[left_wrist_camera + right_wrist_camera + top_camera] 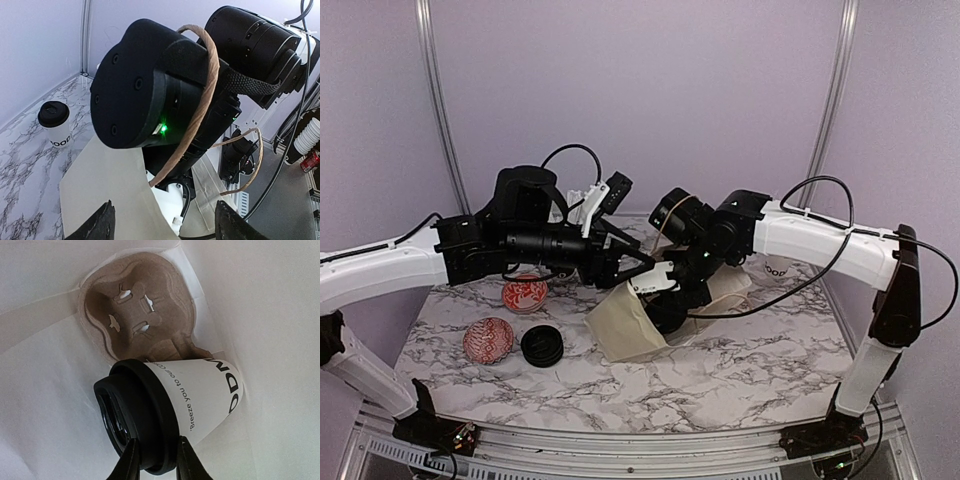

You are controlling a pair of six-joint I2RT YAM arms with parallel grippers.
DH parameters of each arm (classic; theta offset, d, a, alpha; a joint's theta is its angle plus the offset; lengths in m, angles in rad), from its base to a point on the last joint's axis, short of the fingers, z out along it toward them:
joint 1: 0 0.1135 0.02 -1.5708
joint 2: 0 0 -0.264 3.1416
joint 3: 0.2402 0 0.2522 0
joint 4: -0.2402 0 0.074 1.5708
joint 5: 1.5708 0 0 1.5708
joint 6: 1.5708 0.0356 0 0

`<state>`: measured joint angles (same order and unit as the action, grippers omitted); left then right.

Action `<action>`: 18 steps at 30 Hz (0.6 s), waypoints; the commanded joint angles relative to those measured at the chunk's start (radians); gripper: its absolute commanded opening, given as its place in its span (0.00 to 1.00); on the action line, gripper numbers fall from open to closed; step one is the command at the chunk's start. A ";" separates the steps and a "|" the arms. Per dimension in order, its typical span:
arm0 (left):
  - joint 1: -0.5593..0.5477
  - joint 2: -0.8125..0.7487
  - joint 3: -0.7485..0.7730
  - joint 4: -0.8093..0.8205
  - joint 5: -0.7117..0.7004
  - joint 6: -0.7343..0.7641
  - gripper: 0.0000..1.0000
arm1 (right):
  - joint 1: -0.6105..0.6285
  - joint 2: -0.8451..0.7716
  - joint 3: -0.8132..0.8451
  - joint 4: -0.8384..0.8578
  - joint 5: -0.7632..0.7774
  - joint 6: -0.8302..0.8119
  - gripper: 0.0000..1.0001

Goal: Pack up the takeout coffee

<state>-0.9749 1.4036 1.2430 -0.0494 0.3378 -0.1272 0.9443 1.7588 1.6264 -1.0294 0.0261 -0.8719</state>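
Your right gripper point(157, 462) reaches inside the white paper bag point(45, 405). Its two fingers point(131, 462) are pinched on the rim of the black lid point(132, 412) of a coffee cup point(205, 390). The cup lies tilted, with its lid at the fingertips and its base pointing away from them toward the cardboard tray point(135, 305) deep in the bag. Whether cup and tray touch cannot be told.

Your left gripper point(162, 225) moves at the bag's mouth, its fingers point(100, 225) spread wide and gripping nothing. Just ahead of them, a brown bag handle point(200, 100) loops over the right arm. A second cup point(56, 125), lid on, stands upright on the marble table point(20, 165), ahead and left of those fingers. Two red-patterned bowls point(487, 340) and a loose black lid point(542, 346) sit well apart from both grippers.
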 commanded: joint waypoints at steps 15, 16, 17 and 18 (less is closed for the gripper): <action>-0.018 0.128 0.132 0.038 -0.098 0.009 0.26 | 0.017 0.049 0.022 -0.027 -0.015 0.026 0.15; -0.018 0.133 0.134 0.040 -0.092 0.008 0.23 | 0.017 0.051 0.021 -0.029 -0.015 0.027 0.15; -0.018 0.133 0.134 0.040 -0.091 0.006 0.20 | 0.017 0.051 0.018 -0.031 -0.016 0.027 0.15; -0.018 0.133 0.133 0.040 -0.091 0.004 0.17 | 0.019 0.051 0.015 -0.034 -0.015 0.027 0.15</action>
<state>-0.9913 1.5234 1.3483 -0.0490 0.2386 -0.1173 0.9524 1.7935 1.6260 -1.0374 0.0265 -0.8627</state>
